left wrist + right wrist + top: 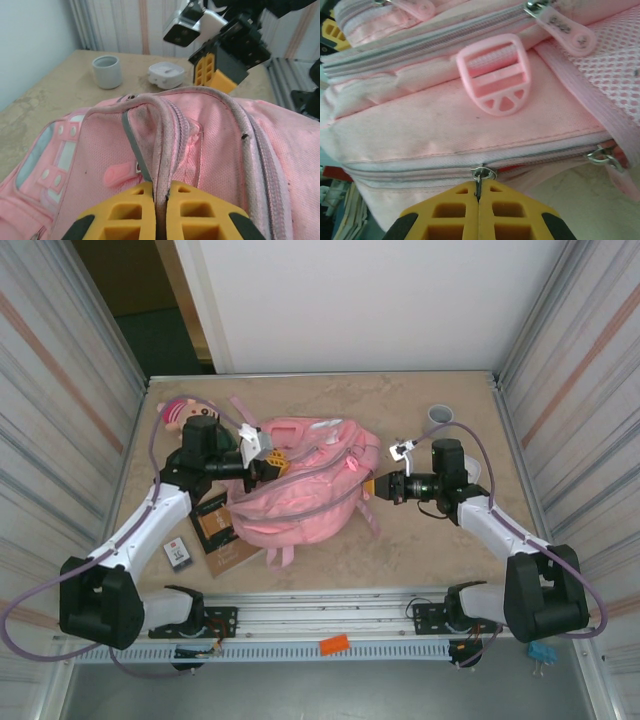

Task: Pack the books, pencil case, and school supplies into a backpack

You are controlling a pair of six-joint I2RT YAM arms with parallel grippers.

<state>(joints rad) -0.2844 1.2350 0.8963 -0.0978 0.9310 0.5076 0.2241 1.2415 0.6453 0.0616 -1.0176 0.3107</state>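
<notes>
- Top external view puts the backpack (pixel 300 490) in the middle of the table (pixel 400 550), lying flat between my two arms.
- My left end effector (pixel 161 195) is clamped on a fold of trim at the backpack's top, on the side toward the left edge.
- My right end effector (pixel 479 192) is pressed together on the metal zip pull (pixel 481 174) of a zip, on the side toward the right edge.
- I judge the step in hand to be opening that zip. I should draw the pull along the line of the teeth, not up and away, while my left holds the fabric taut against it.
- The thin ring could slip from the pads, so I should pull slowly and watch for fabric bunching at the curve.
- The book (pixel 212 522) and a small card (pixel 178 553) lie toward the near-left corner, beside the backpack and not yet packed.
</notes>
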